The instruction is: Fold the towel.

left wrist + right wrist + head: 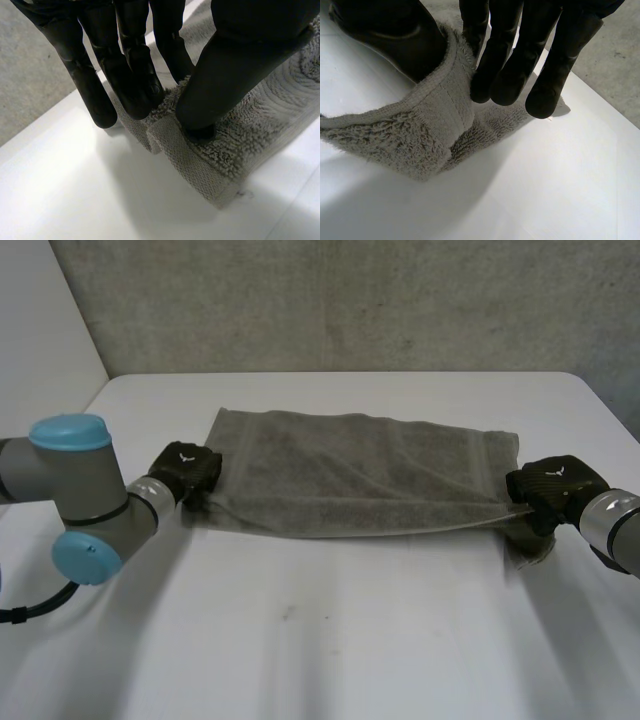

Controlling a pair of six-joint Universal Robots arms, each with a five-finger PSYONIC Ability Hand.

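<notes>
Item: one grey terry towel (360,470), spread lengthwise across the far half of the white tabletop (330,640), its long edges running from one arm to the other. Condition: mostly flat, with a slanting crease toward the right end; we see the near long edge drawn fairly straight between the two hands and raised a little off the tabletop at the right, where a small flap hangs below the grip. Progress, as we judge it: both near corners are taken up, but no half has been laid over the other, so the fold itself is not yet made and remains to be carried across and flattened. Left robot hand (187,468): at the towel's near left corner; in its wrist view the thumb (235,65) presses down on the pile while the fingers (135,85) close in from the other side, pinching a ridge of cloth between them. The cloth at that corner shows two layers; whether the whole towel is doubled we cannot tell. Right robot hand (555,485): at the near right corner; in its wrist view the hemmed edge rises between thumb (395,35) and fingers (507,75), nipped there, with the corner draping below.
</notes>
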